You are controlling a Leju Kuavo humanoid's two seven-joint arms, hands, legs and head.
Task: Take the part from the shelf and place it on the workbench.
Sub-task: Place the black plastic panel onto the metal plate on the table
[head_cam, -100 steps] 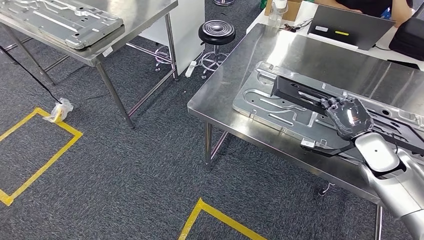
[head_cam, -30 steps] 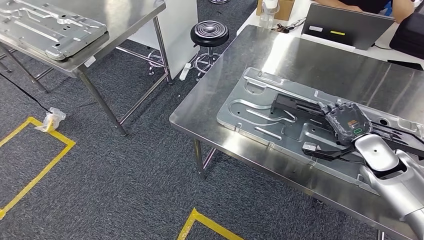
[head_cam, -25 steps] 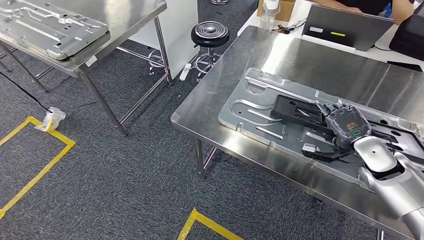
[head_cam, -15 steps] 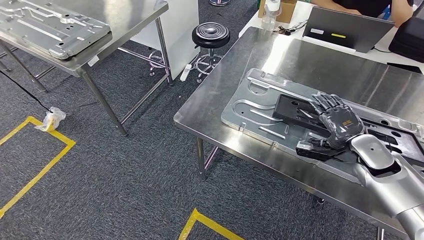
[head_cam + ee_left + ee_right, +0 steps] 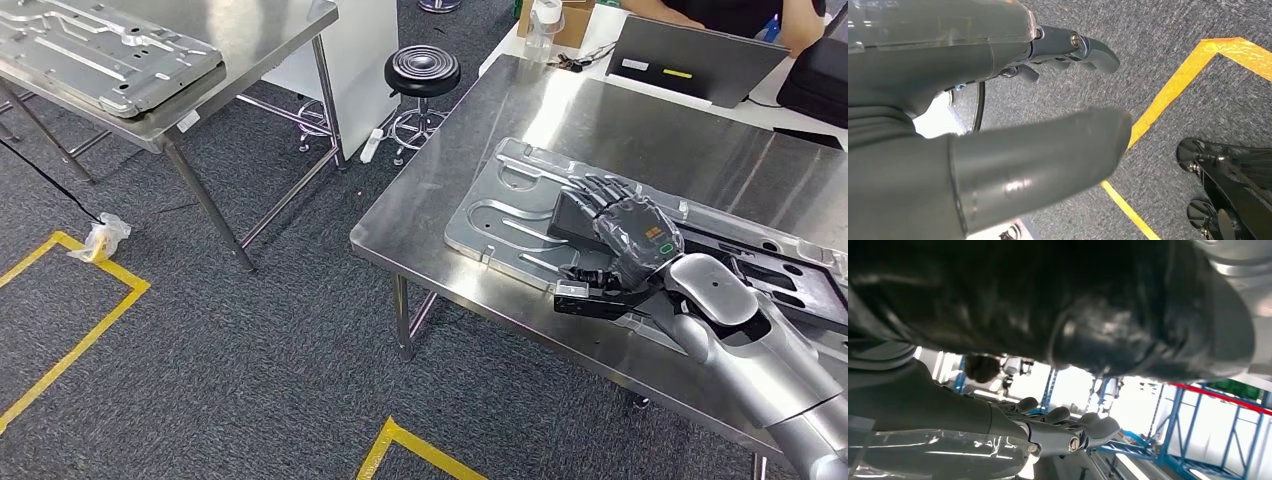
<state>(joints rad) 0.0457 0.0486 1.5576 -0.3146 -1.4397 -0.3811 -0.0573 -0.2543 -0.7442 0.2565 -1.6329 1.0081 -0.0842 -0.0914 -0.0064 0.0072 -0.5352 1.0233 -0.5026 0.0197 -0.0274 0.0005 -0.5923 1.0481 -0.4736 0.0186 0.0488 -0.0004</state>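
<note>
The black part (image 5: 572,213) lies lengthwise on a silver stamped plate (image 5: 500,215) on the steel workbench (image 5: 620,120). My right hand's wrist camera mount points toward the bench's front edge. My right hand (image 5: 630,235) lies over the part's left end with its fingers (image 5: 600,188) stretched out straight and spread. In the right wrist view the thumb (image 5: 1058,300) is a dark mass close by, and the right hand's fingers (image 5: 1068,432) reach out with a bright gap between them and it. My left hand (image 5: 998,100) hangs over the carpet and holds nothing.
A second steel table (image 5: 250,40) at the far left carries another silver plate (image 5: 100,45). A black stool (image 5: 422,68) stands between the tables. A laptop (image 5: 690,62) and a seated person (image 5: 760,12) are at the workbench's far side. Yellow tape (image 5: 90,330) marks the carpet.
My right hand let go of the part on the silver plate, spread its fingers and slid left along the part. Its wrist camera mount shifted left with it. The view shifted slightly.
</note>
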